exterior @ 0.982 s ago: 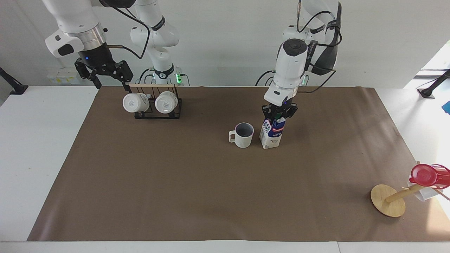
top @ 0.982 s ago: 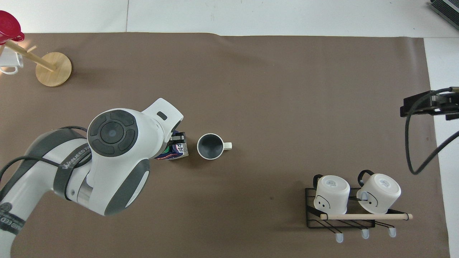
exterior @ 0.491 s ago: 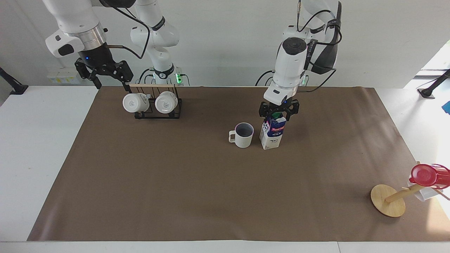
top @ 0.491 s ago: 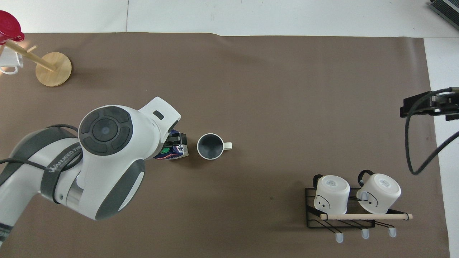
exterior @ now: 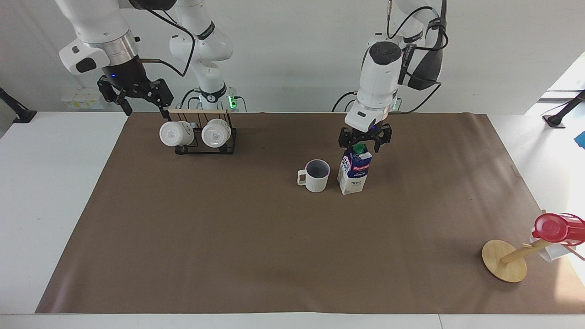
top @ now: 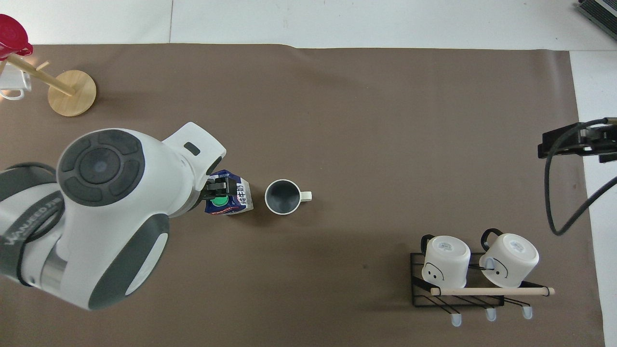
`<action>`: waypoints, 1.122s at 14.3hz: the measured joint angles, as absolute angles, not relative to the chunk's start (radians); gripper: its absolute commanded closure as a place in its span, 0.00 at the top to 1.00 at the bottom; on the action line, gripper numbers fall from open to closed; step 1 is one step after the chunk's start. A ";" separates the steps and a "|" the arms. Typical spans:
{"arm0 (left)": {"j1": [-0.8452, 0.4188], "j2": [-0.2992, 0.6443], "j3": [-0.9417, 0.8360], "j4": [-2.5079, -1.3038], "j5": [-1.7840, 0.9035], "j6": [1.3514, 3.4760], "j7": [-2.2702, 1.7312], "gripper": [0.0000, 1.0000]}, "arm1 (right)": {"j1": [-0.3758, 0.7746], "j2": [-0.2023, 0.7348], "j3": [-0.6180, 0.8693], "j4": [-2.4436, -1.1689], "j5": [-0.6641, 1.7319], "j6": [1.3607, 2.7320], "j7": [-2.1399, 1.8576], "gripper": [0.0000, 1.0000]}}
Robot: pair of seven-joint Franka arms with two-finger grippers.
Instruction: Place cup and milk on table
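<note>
- Bench point(exterior: 274, 256): wide brown paper sheet on white top, flat and unpadded; both task things standing on it already, so placement judged done or nearly so.
- Left gripper point(exterior: 364, 140): hanging just over the green cap of the carton, fingers spread and clear of it, nothing pinched.
- Right gripper point(exterior: 136, 97): waiting over the right arm's end of the bench, off to the side of the rack point(exterior: 205, 144) with two glossy white mugs; fingers spread, empty.
- Milk point(exterior: 354, 171): upright near mid-bench, just beside the cup on the side toward the left arm's end, apart from it. Likely stiff at the gabled ridge, softer on the flat walls; tall and narrow, so easily tipped by a sideways nudge; weight unknown, contents not visible. Best taken across the upper body below the gable, squeeze kept modest.
- Cup point(exterior: 316, 175): upright, mouth up, handle pointing toward the right arm's end. Probably ceramic: rigid, breakable, smooth though faintly ribbed. Best pinched across the rim wall, or at the loop handle.
</note>
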State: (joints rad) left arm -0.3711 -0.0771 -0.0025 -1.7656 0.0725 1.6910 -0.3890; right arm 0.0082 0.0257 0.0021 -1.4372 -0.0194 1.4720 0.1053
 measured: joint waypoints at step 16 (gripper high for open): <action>-0.102 -0.125 0.014 -1.694 0.007 1.544 -0.056 1.00 | 0.008 0.026 0.003 -1.437 -0.019 1.472 0.148 1.00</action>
